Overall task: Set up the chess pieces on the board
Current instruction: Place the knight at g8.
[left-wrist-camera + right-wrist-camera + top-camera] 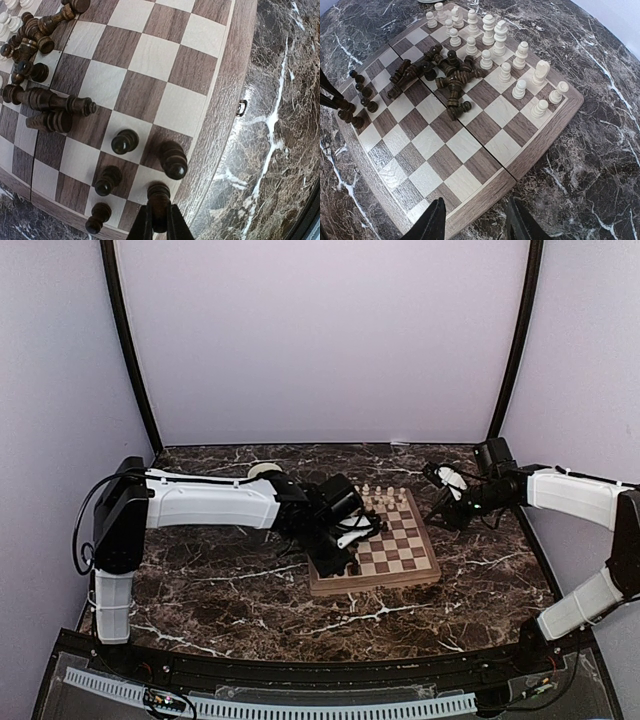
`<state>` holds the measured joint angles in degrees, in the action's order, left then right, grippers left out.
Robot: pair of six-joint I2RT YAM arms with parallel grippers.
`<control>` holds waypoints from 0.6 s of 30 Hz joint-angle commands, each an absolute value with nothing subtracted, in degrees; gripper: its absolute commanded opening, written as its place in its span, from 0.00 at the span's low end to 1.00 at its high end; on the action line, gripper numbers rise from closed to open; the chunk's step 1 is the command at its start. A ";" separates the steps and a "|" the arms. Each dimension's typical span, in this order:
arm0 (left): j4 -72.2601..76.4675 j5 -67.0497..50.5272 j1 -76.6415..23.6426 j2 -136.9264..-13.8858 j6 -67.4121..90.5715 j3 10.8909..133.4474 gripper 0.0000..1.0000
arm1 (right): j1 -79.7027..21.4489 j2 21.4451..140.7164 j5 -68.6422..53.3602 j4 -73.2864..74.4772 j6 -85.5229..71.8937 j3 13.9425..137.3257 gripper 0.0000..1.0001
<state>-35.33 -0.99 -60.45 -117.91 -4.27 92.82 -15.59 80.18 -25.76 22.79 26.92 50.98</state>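
The wooden chessboard (400,565) lies mid-table. My left gripper (159,221) is shut on a dark piece (159,197) that stands upright on a square in the board's edge row, next to the rim (220,125). Three dark pawns (124,141) and a taller dark piece (173,159) stand nearby. Several dark pieces (47,102) lie in a heap on the board, also in the right wrist view (447,75). Cream-white pieces (500,50) stand in two rows at the far side. My right gripper (476,225) is open and empty just off the board's right edge.
A cream mug (265,471) stands at the back, behind the left arm. The dark marble tabletop (220,590) surrounds the board. Enclosure walls close off the back and sides. The left arm reaches over the board's left side (330,515).
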 commanded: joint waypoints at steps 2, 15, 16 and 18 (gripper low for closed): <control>-37.00 1.32 -60.73 -118.21 -3.77 94.48 0.11 | -15.73 80.75 -26.54 22.72 27.25 52.19 0.43; -39.09 1.23 -60.78 -117.94 -2.72 96.31 0.30 | -15.73 81.14 -26.94 23.08 27.25 52.44 0.43; -40.45 1.10 -60.81 -117.64 -2.68 97.33 0.31 | -15.73 81.13 -27.01 23.18 27.25 52.51 0.43; -42.53 1.14 -60.75 -115.95 -2.92 98.66 0.36 | -15.73 81.04 -27.28 23.33 27.24 52.68 0.44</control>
